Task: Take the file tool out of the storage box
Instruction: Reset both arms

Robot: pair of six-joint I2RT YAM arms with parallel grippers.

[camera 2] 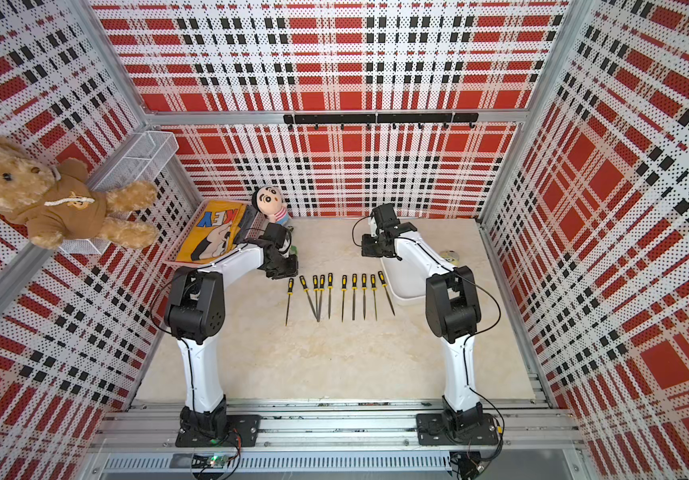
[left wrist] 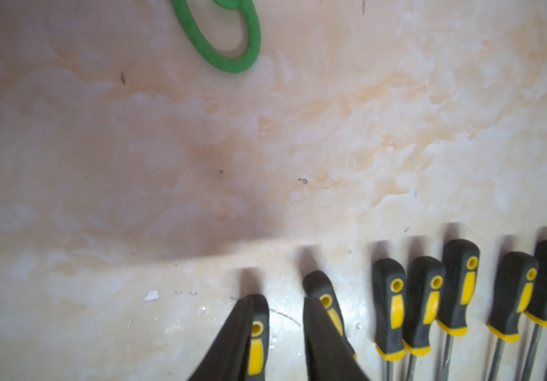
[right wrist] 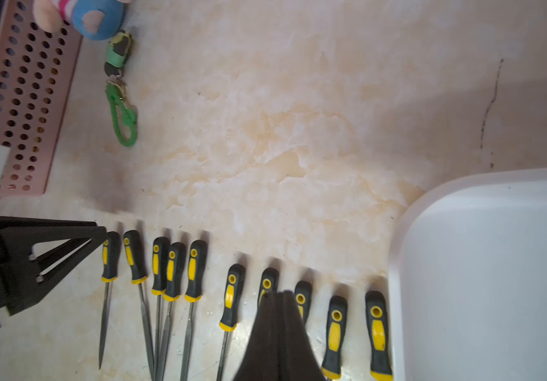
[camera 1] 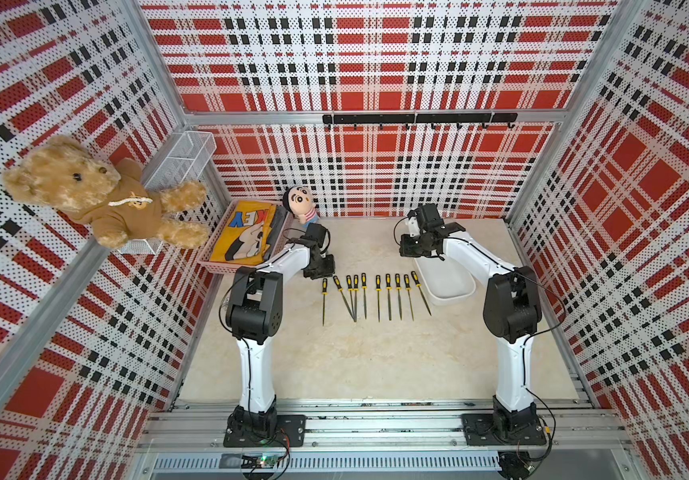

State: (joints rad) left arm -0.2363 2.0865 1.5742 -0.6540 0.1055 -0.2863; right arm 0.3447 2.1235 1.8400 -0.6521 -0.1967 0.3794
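Observation:
Several file tools with black and yellow handles lie side by side in a row (camera 1: 372,295) (camera 2: 336,295) on the table. The white storage box (camera 1: 451,300) (camera 2: 407,297) (right wrist: 394,264) stands at the row's right end, and what shows of its inside is bare. My left gripper (camera 1: 318,271) (camera 2: 282,270) (left wrist: 280,298) is open low over the leftmost file (left wrist: 259,333) (right wrist: 110,260), whose handle lies just inside one finger. My right gripper (camera 1: 409,249) (camera 2: 372,247) (right wrist: 278,293) is shut on nothing, above the table near the box's far end.
A pink perforated basket (camera 1: 220,266) (right wrist: 28,99) holding a yellow cloth (camera 1: 247,232) stands at the back left, with a doll (camera 1: 299,205) beside it. A green keychain (left wrist: 229,43) (right wrist: 122,109) lies near the doll. A teddy bear (camera 1: 97,191) sits on wire baskets on the left wall.

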